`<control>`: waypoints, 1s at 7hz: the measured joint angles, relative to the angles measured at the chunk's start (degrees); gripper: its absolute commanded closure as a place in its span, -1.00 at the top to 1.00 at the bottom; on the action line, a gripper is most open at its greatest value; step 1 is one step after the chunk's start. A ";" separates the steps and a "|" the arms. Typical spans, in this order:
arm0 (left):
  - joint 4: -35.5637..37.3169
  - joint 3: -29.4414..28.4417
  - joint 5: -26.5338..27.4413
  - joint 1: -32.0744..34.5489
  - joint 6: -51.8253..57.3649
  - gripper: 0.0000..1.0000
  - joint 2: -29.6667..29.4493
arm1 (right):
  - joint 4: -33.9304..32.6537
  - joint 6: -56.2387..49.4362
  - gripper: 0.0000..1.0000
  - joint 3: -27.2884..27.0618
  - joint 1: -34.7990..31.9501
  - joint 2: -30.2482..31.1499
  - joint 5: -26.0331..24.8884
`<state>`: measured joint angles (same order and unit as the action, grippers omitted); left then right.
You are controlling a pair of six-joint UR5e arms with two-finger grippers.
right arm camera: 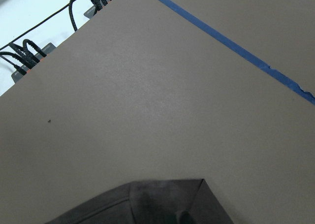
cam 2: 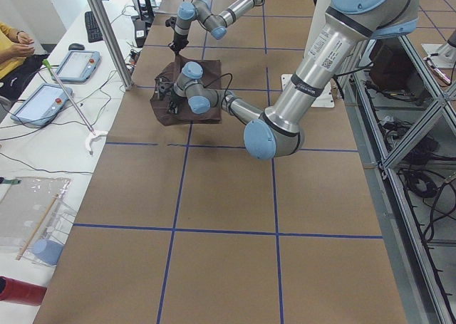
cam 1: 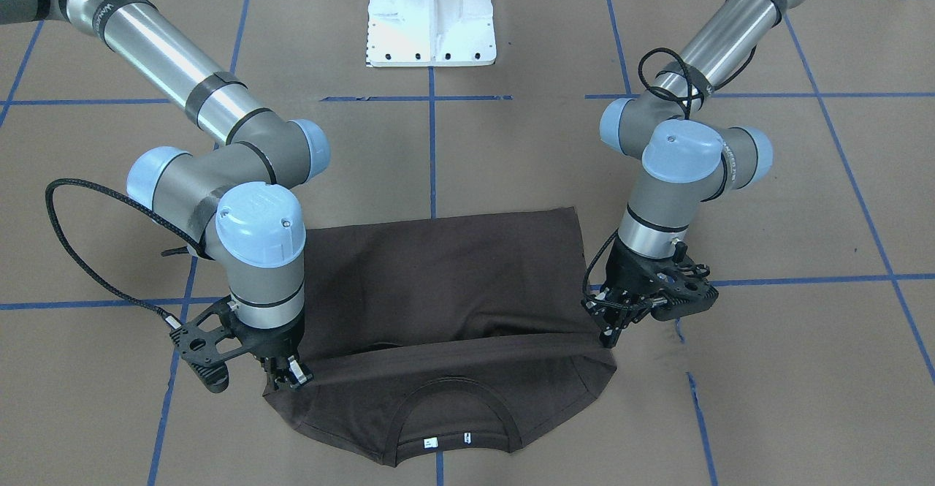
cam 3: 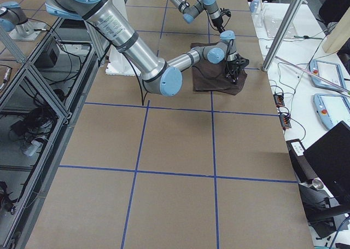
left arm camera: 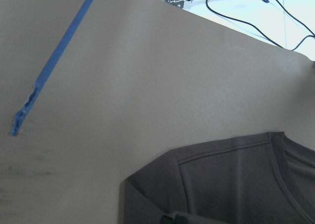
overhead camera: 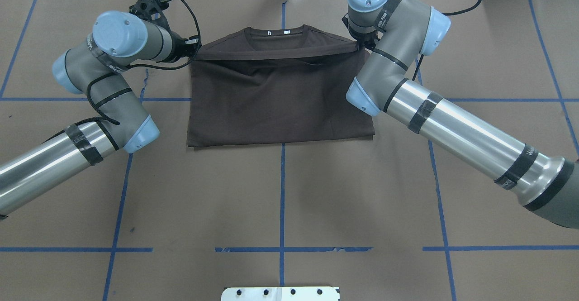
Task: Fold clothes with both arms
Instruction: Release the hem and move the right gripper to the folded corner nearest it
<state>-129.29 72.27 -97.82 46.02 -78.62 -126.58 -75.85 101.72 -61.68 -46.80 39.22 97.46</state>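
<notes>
— Where is the T-shirt (cam 1: 453, 274) lying?

— It is lying on the brown bench (cam 1: 767, 398), towards the side away from the robot's base, between the two arms. Its lower part is lying folded up over the chest. The folded-over edge is running across just below the collar (cam 1: 453, 385), so the collar and the white neck tags (cam 1: 431, 442) are showing uncovered.

— What is the left pincer doing?

— The left pincer (cam 1: 611, 334) is pointing down at one end of that edge. Its fingers are standing almost together and are pinching the corner of the upper layer.

— And the right pincer?

— The right pincer (cam 1: 291, 375) is doing the same at the other end: it is narrow and is clamping the other corner of the cloth. Between the two pincers the edge is stretching quite straight, sitting a little above the layer under it and throwing a thin shadow.

— Are the wrist cameras helping?

— Not much. They are showing the bench, a blue tape line (left arm camera: 54, 61) and one shoulder of the T-shirt each, but just a bit of the fingertips at the bottom edge. I am judging the grip from the front-facing view.
</notes>
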 measured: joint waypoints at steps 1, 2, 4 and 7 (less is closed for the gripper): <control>-0.33 -0.44 0.01 0.02 0.11 -0.70 -0.04 | 0.03 -0.07 0.19 0.88 0.22 -0.36 -0.01; -0.48 -0.58 0.01 0.04 0.15 -0.59 -0.09 | 0.06 -0.10 0.22 1.36 0.38 -0.53 -0.05; -2.86 -0.69 -0.02 0.07 0.08 -0.50 0.30 | 1.28 -0.03 0.22 1.49 0.30 -0.94 0.21; -5.92 -0.53 -0.11 0.12 -0.15 -0.50 0.58 | 2.34 0.52 0.25 -6.73 0.03 3.47 4.91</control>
<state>-135.21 71.74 -97.93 46.14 -78.77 -125.99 -73.51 102.23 -68.41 -46.77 42.69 102.37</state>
